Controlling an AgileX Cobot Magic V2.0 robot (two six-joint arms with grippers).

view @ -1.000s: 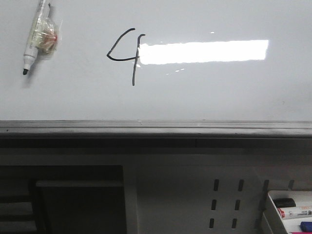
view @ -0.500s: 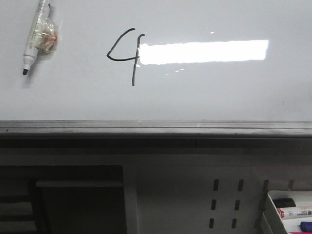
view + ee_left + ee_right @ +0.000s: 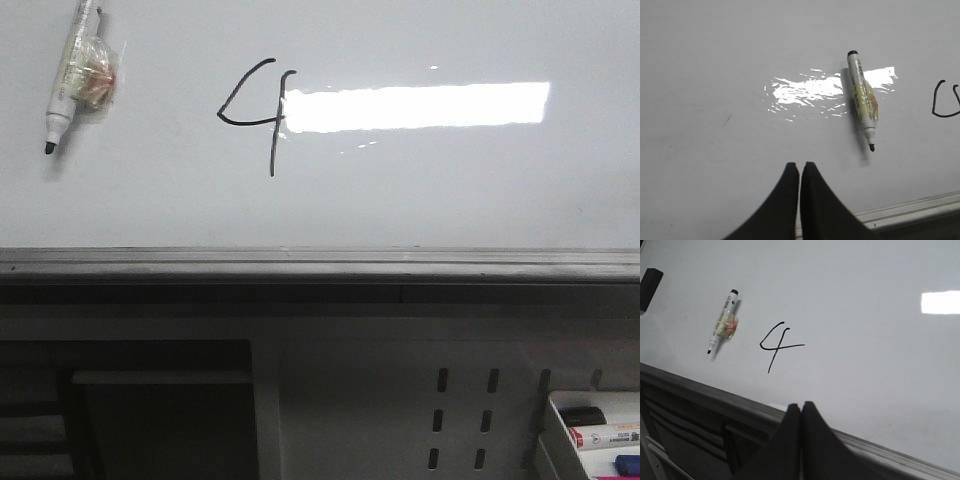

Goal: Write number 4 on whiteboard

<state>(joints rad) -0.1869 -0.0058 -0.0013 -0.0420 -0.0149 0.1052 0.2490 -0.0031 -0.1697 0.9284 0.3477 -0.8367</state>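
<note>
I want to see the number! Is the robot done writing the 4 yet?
It looks finished. A black number 4 is drawn on the whiteboard. The marker lies uncapped on the board, apart from the number, with nothing holding it. The left gripper and the right gripper are both shut and empty. Nothing seems left to write.

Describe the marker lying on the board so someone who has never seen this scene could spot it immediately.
Start at the whiteboard and find the number 4. The marker lies left of it, uncapped, black tip toward the board's grey lower edge, crinkly clear wrap around its barrel; the tray's markers lack that.
</note>
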